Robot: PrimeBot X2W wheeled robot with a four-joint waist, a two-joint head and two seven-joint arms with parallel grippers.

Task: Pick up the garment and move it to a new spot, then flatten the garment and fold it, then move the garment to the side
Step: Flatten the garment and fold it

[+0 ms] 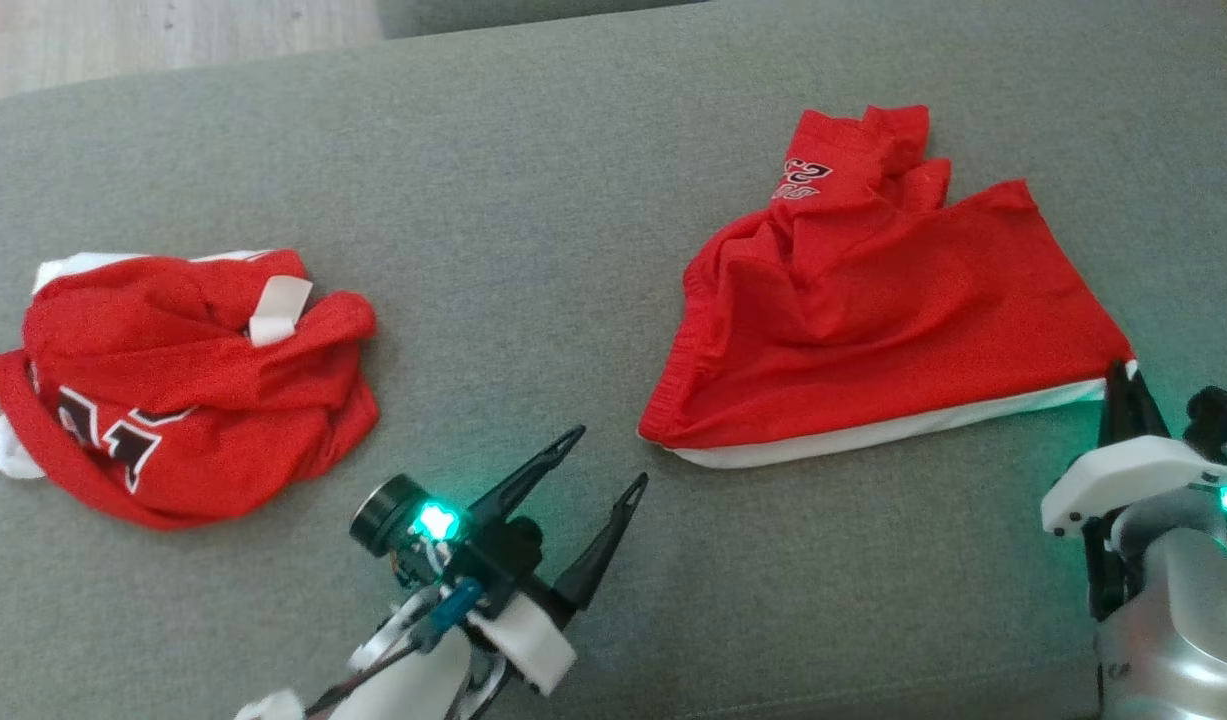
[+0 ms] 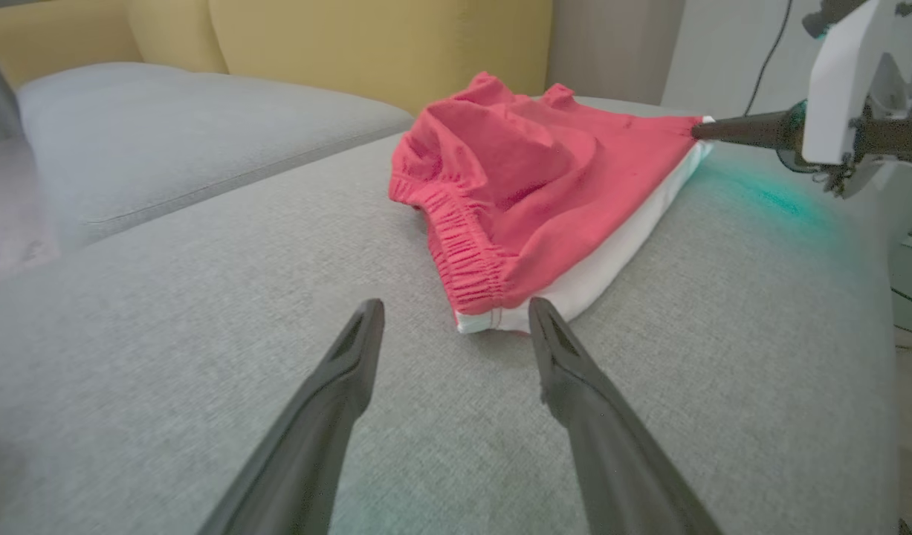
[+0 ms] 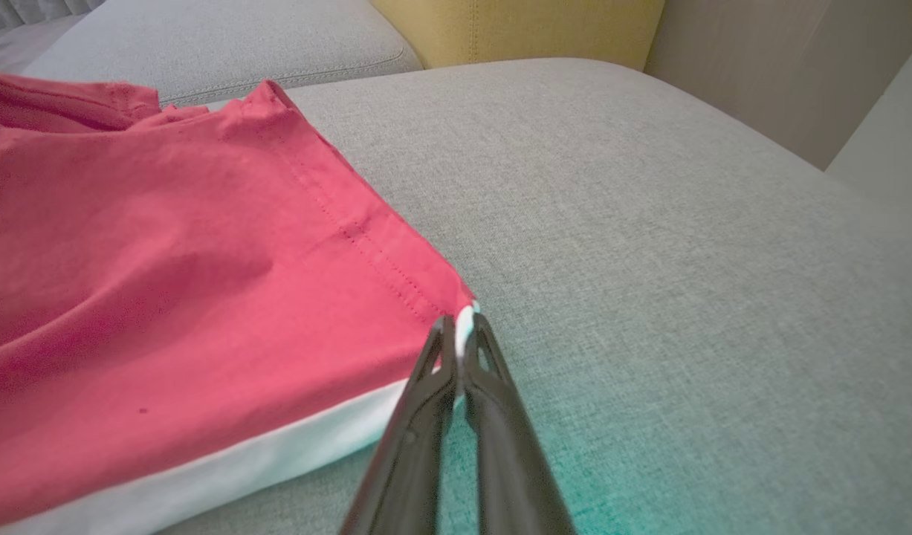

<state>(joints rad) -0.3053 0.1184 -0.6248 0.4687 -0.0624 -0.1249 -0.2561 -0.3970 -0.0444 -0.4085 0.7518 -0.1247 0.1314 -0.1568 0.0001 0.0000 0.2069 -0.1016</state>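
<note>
The garment (image 1: pixel 873 300) is a pair of red shorts with a white side stripe and an elastic waistband, lying rumpled on the right of the grey sofa seat (image 1: pixel 533 200). My right gripper (image 1: pixel 1123 385) is shut on its near right hem corner; in the right wrist view the fingertips (image 3: pixel 459 327) pinch the white edge of the red cloth (image 3: pixel 166 260). My left gripper (image 1: pixel 613 455) stands open just short of the waistband corner, touching nothing. The left wrist view has the garment (image 2: pixel 530 178) ahead of my open left gripper (image 2: pixel 456 305), with the right gripper (image 2: pixel 697 132) at its far corner.
A second red garment (image 1: pixel 173 380), a crumpled jersey with white trim and dark lettering, lies at the left of the seat. Yellow back cushions (image 2: pixel 366 44) rise behind the sofa. Wooden floor (image 1: pixel 123 40) runs past the far edge.
</note>
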